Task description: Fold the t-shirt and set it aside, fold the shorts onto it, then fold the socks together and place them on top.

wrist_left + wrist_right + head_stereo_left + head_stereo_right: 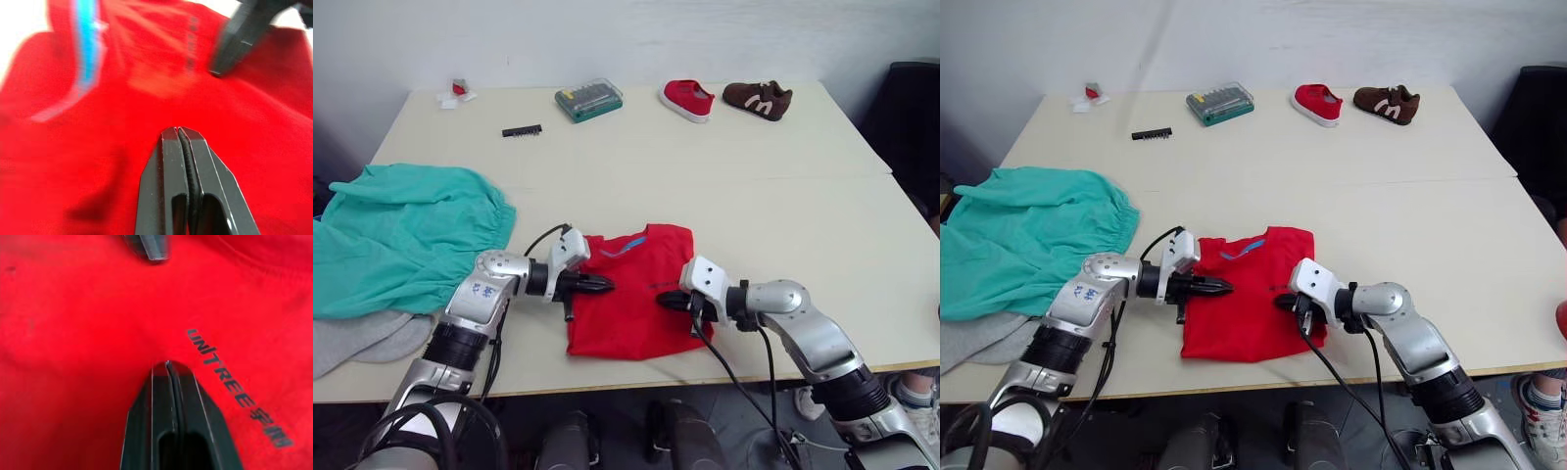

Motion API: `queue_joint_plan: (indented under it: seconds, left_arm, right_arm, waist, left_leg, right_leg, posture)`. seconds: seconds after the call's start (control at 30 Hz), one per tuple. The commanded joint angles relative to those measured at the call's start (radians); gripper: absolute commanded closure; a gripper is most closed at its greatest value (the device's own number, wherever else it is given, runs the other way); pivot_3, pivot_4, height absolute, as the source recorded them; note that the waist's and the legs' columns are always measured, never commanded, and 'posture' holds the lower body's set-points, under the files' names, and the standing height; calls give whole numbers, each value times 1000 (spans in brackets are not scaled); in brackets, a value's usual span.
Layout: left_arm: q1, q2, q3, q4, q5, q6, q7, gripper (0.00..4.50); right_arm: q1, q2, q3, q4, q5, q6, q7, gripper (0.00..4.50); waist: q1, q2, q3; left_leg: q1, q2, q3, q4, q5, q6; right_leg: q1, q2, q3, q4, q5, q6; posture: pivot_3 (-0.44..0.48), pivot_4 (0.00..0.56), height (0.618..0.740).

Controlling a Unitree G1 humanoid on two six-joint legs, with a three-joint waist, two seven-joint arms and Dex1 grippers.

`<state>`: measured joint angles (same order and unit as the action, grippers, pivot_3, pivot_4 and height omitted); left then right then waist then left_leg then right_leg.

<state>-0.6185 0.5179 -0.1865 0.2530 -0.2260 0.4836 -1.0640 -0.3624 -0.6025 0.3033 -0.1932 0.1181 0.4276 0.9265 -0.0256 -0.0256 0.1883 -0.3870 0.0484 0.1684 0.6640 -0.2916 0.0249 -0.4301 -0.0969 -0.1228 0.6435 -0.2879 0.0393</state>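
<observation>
The t-shirt (631, 292) lies near the front edge of the tabletop (773, 206), already reduced to a compact rectangle, blue neckband and dark chest print facing up. First step is judged to be in hand: folding appears mostly done, and setting it aside is not yet done.

The left gripper (598, 285) is pressed onto the shirt's left portion, fingers closed together with no cloth seen between them in the left wrist view. The right gripper (670, 300) is placed on the right portion beside the print, likewise closed on nothing. Both tips face each other across the shirt, apart.

Next move is judged to need either one more fold or a two-sided pinch of the stack edges so the layers are kept together during transfer; opening the fingers is required first.

The shorts (406, 235) are bunched at the left, partly cut off by the frame edge. Grey fabric (362, 338) under them is probably the socks, but it cannot be confirmed; most of it is covered or cropped.

How many layers the shirt holds and whether the sleeves are tucked under cannot be made out.
</observation>
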Motion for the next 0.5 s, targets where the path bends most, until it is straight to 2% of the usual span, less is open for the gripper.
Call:
queue_joint_plan:
  seconds: [0.03, 0.17, 0.3, 0.4, 0.5]
  left_arm:
    - [-65, 7, 42, 135, 38, -20, 68, 4445]
    - [-144, 40, 48, 338, 98, -135, 114, 4445]
    - [-235, 70, 125, 464, 71, -185, 136, 4445]
    - [-234, 83, 167, 384, -2, -127, 45, 4445]
    - [-173, 116, 183, 173, -102, -10, -80, 4445]
  right_arm:
    - [47, -34, 14, 0, -33, 16, -2, 4500]
    - [69, -44, -8, -25, -21, 23, -12, 4500]
    - [100, -48, -65, -91, 26, 73, -27, 4500]
    - [125, -46, -122, -167, 97, 130, -24, 4500]
    - [142, -34, -222, -253, 213, 258, -46, 4500]
  waist:
    - [1, 0, 0]
    - [3, -1, 0]
    - [4, -1, 0]
    - [3, -1, 0]
    - [3, -1, 0]
  left_leg:
    - [0, 0, 0, 0, 0, 0]
    - [0, 0, -1, 0, 0, 0]
    - [0, 0, -1, 0, 0, 0]
    - [-1, 0, -2, 0, -1, 1]
    - [-5, 0, -3, 0, -1, -1]
  right_leg:
    - [0, 0, 0, 0, 0, 0]
    - [1, 0, -1, -1, 0, 0]
    - [1, -1, -2, -1, 0, 0]
    - [0, -1, -3, -1, 0, 0]
    - [-2, -1, -4, -2, 0, 0]
  posture:
    - [0, 150, 740]
    - [0, 150, 740]
    - [0, 150, 740]
    - [0, 150, 740]
    - [0, 150, 740]
